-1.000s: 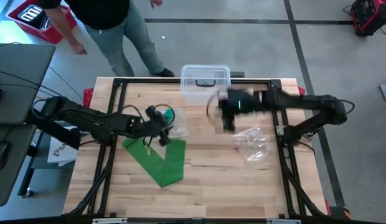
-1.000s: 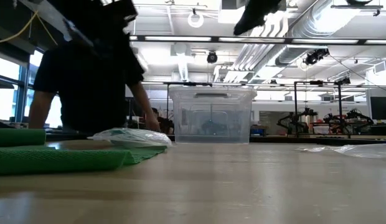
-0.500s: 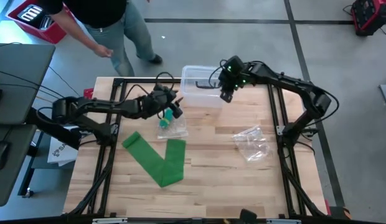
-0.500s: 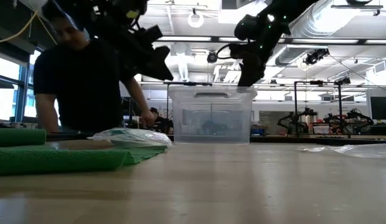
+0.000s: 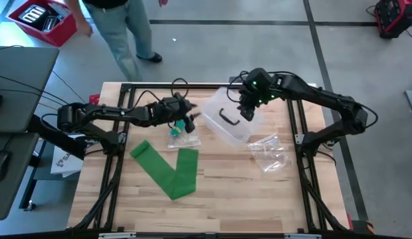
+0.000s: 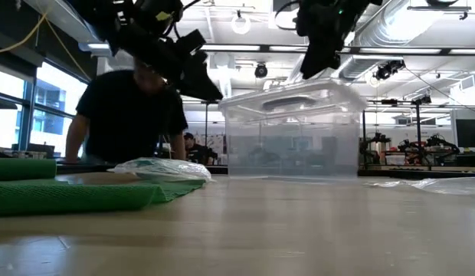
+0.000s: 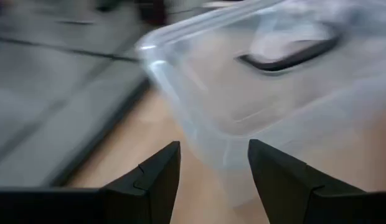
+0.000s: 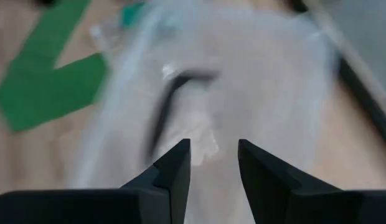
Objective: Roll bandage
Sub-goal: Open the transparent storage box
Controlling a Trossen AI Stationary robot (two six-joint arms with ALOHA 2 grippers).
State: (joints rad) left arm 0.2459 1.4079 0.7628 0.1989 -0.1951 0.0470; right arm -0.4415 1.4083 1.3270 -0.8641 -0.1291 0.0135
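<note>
From above, the green bandage lies unrolled in a V on the left of the worktop, untouched; the clear plastic bin sits skewed mid-worktop, the right pincer over its rim and the left pincer at its left side, likely shifting it to clear space. The low view shows the bin tilted, bandage at the left. In the left wrist view the fingers stand apart, empty, facing the bin. Right wrist view: fingers apart over the bin; grip uncertain.
</note>
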